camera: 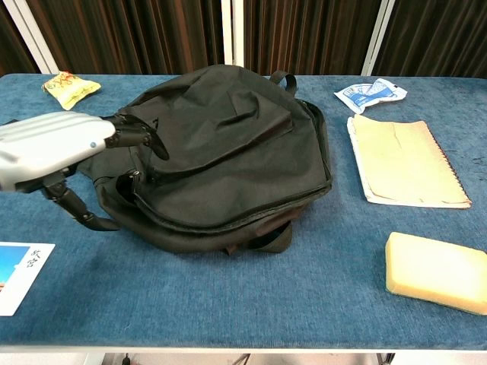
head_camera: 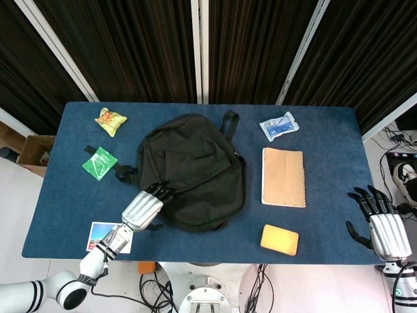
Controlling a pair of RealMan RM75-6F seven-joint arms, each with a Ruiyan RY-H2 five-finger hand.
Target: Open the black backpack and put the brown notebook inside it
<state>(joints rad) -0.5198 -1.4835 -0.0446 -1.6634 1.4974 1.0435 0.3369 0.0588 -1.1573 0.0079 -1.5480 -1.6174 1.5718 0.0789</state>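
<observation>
The black backpack lies flat in the middle of the blue table, also seen in the chest view. My left hand reaches it from the near left. In the chest view the left hand has its fingertips touching the bag's left side by the zipper seam, thumb apart below, gripping nothing that I can see. The brown spiral notebook lies closed to the right of the bag. My right hand hovers off the table's near right corner, fingers spread and empty.
A yellow sponge lies near the front edge, right of the bag. A blue-white packet sits behind the notebook. At the left are a yellow snack bag, a green packet and a photo card.
</observation>
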